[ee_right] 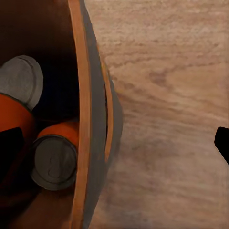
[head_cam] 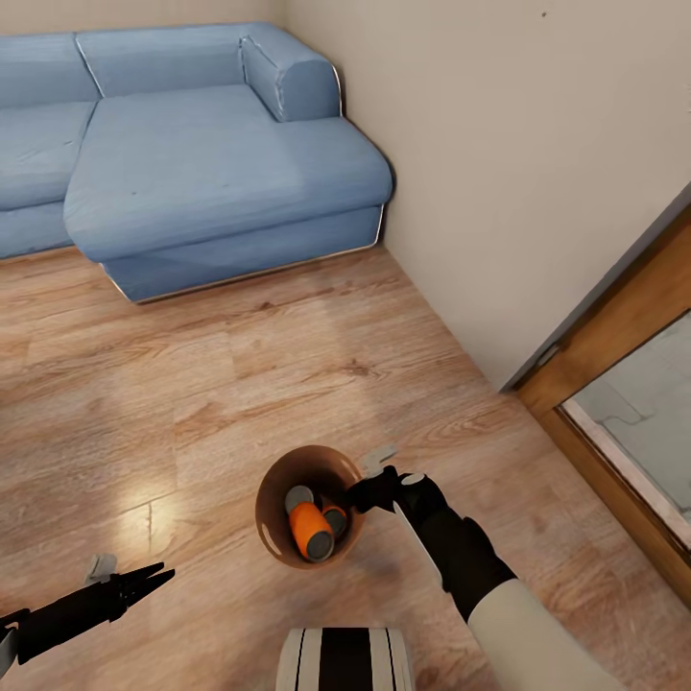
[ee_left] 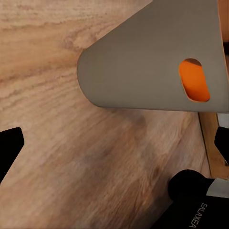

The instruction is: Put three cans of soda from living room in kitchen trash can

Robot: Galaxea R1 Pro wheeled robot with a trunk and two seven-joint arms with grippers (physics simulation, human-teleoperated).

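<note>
Open floor (head_cam: pixel 192 403); sofa (head_cam: pixel 211 173) beyond

One readable marking: a brand name on the robot's arm.

"GALAXEA" runs in pale letters down the black arm housing (ee_left: pixel 200 214) at the lower right of the left wrist frame; cans and bin carry no readable print.

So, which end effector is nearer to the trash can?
The right end effector: it is at the trash can's rim, its open fingers astride it. The left end effector is apart from it, low over the wood floor.
</note>
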